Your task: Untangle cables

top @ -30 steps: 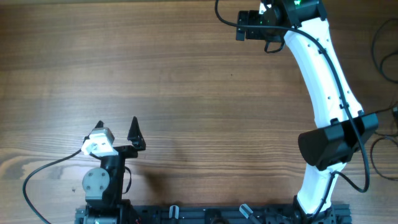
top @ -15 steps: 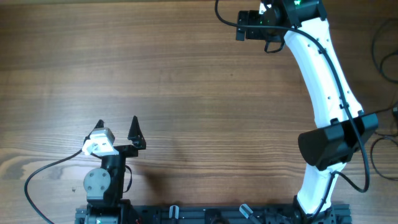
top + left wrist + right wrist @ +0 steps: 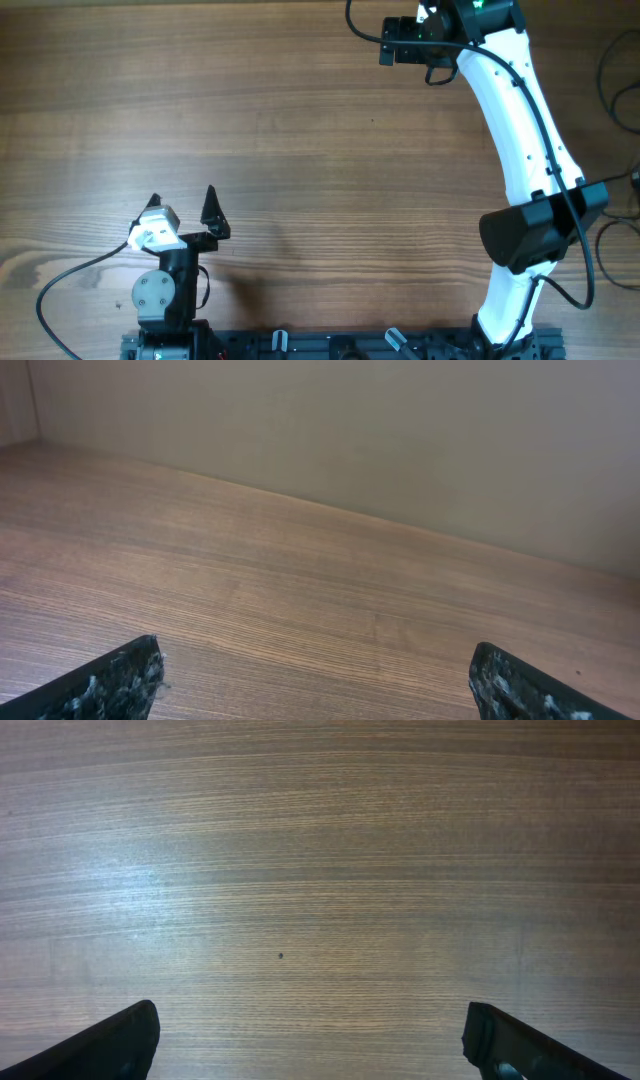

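Observation:
Thin black loops that look like the cables [image 3: 607, 75] lie at the right edge of the overhead view, cut off by the frame; more loops [image 3: 618, 262] lie lower down. Neither wrist view shows any cable. My left gripper [image 3: 181, 195] sits near the table's front left, open, and the left wrist view shows only bare wood between its fingertips [image 3: 314, 650]. My right arm [image 3: 515, 120] reaches to the far edge, where its fingers are in view overhead. In the right wrist view the right gripper [image 3: 310, 1010] is open over bare wood.
The wooden table [image 3: 300, 120] fills the overhead view. A thicker black cable [image 3: 70, 275] runs from the left arm's wrist to the front left. A beige wall [image 3: 400, 430] rises behind the table's far edge. A dark rail [image 3: 330, 345] runs along the front.
The left gripper has shifted slightly to the left. The right arm has not moved.

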Action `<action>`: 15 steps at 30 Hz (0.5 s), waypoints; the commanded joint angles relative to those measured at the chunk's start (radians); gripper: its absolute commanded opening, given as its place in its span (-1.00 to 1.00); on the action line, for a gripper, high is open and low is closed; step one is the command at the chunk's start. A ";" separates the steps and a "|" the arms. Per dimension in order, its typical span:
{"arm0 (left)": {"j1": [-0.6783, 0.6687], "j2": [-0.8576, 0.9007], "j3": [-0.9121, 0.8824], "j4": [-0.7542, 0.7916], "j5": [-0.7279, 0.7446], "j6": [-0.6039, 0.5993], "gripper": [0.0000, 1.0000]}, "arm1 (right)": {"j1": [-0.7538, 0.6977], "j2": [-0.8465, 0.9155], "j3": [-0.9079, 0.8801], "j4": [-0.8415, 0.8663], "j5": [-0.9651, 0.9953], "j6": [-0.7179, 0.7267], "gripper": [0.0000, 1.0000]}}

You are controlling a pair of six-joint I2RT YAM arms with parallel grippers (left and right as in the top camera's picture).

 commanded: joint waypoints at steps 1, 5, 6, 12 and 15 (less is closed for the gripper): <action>0.006 -0.011 -0.010 0.000 0.013 0.021 1.00 | 0.003 0.013 -0.002 0.000 -0.013 0.007 0.99; 0.006 -0.011 -0.010 -0.001 0.021 0.064 1.00 | 0.003 0.013 -0.002 0.000 -0.013 0.007 1.00; 0.006 -0.011 -0.010 -0.001 0.020 0.074 1.00 | 0.003 0.013 -0.002 0.000 -0.013 0.008 0.99; 0.006 -0.011 -0.010 0.000 0.019 0.179 1.00 | 0.003 0.013 -0.002 0.000 -0.013 0.007 0.99; 0.006 -0.011 -0.010 0.001 0.004 0.184 1.00 | 0.003 0.013 -0.002 0.000 -0.013 0.007 1.00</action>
